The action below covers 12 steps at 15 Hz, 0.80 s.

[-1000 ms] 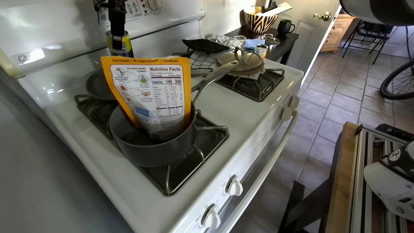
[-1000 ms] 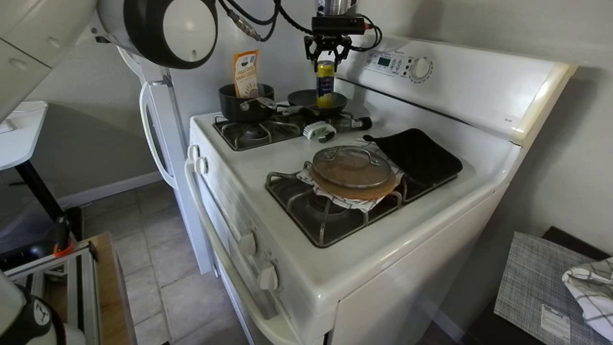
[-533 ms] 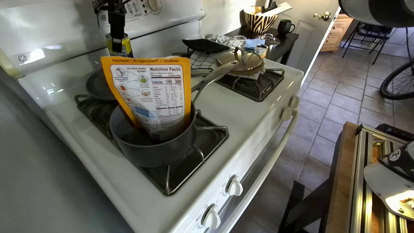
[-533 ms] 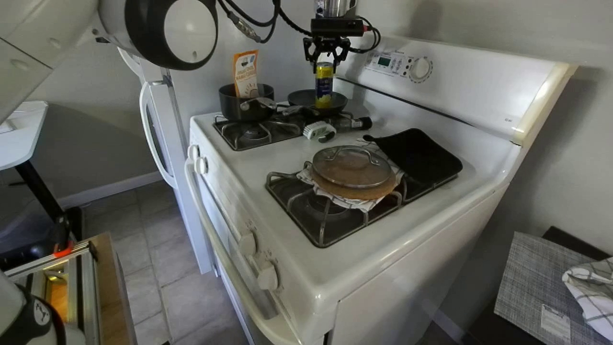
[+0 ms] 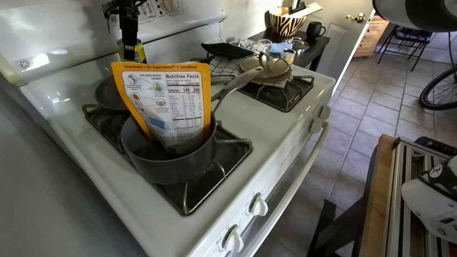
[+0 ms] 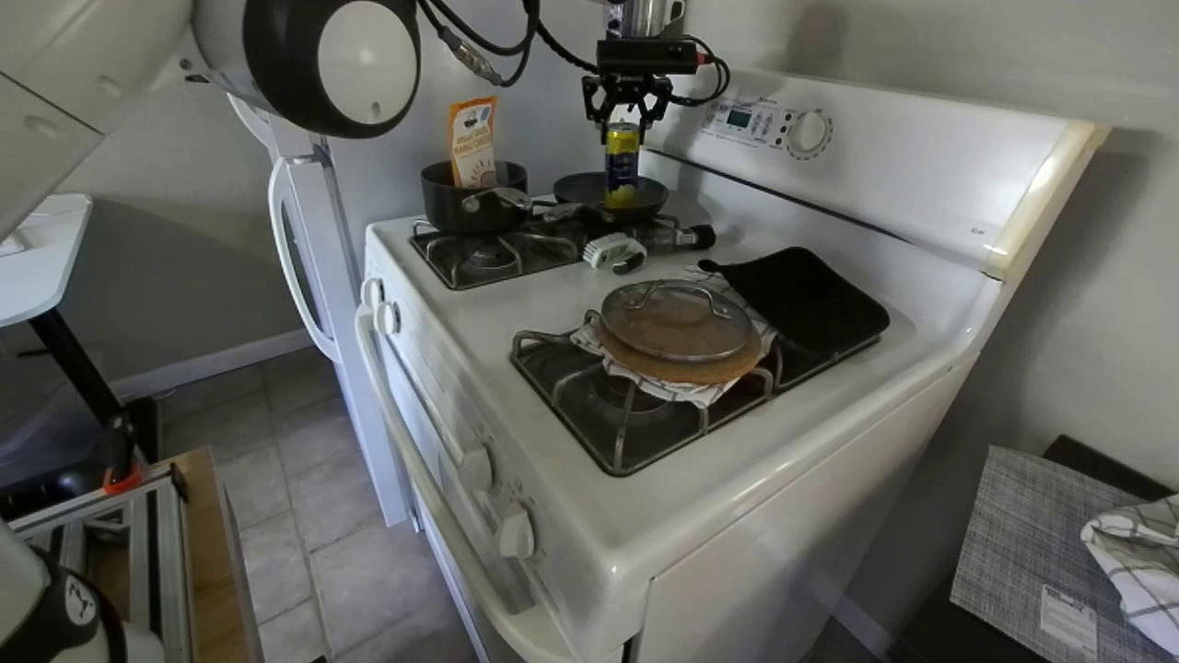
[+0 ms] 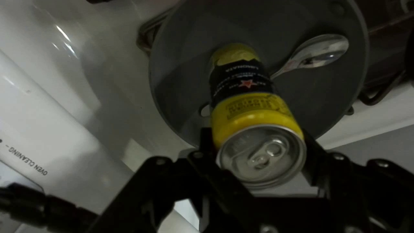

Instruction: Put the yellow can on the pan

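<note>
Standing beneath the jaws, a white stove (image 6: pixel 543 299) is bearing the grey pan (image 7: pixel 317 94), which is sitting directly under them. The gripper (image 6: pixel 624 135) is clasping the top end of the yellow can (image 7: pixel 249 94), its jaws parted only by the can's width. That can is being held upright between the jaws, base pointing into the pan; the views are not showing whether it is touching the pan floor. Below the jaws, a spoon (image 7: pixel 320 53) is lying in the pan, its handle passing out of sight behind the can. Finding: the placing step is apparently in hand, release not yet made. The next move is likely calling for closing any gap straight down until the base is seating firmly, clear of that handle, then spreading the jaws and lifting away.
</note>
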### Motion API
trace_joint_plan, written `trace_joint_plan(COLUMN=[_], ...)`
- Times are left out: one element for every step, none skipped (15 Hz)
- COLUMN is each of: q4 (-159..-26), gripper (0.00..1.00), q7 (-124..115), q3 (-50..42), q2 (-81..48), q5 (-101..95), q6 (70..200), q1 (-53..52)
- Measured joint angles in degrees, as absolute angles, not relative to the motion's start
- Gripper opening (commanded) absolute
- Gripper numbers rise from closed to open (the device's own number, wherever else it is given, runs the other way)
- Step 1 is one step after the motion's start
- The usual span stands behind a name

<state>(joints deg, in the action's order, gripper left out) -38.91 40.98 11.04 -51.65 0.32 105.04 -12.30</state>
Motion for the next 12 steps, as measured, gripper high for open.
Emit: trace_joint_plan(q4=[-38.9, -38.9, -38.8, -38.6, -38.4, -37.9, -37.3, -36.5, -35.8, -35.1, -34.6, -34.3], gripper=[0.95, 1.0, 1.0, 1.0, 1.0, 1.0, 1.0, 1.0, 1.0, 1.0, 1.0, 1.0], q7=[41.0, 41.0, 41.0, 41.0, 41.0, 41.0, 41.0, 41.0, 41.0, 41.4, 42.0, 42.9], q3=[11.0, 11.0, 11.0, 11.0, 11.0, 11.0, 11.0, 10.8, 10.7, 10.7, 10.8, 10.9], q2=[-51.7, -51.7, -51.7, -51.7, -51.7, -51.6, -51.6, -51.3, -50.8, -49.9, -48.7, -47.1], q5=[0.3, 0.3, 0.3, 0.3, 0.3, 0.3, 0.3, 0.3, 0.2, 0.3, 0.4, 0.7], q6=[105.0, 105.0, 105.0, 105.0, 104.9, 104.6, 104.1, 103.4, 103.0, 102.5, 101.9, 101.9], q1=[-12.3, -12.3, -12.3, -12.4, -12.4, -12.4, -12.4, -12.4, -12.3, -12.0, -11.5, -10.7])
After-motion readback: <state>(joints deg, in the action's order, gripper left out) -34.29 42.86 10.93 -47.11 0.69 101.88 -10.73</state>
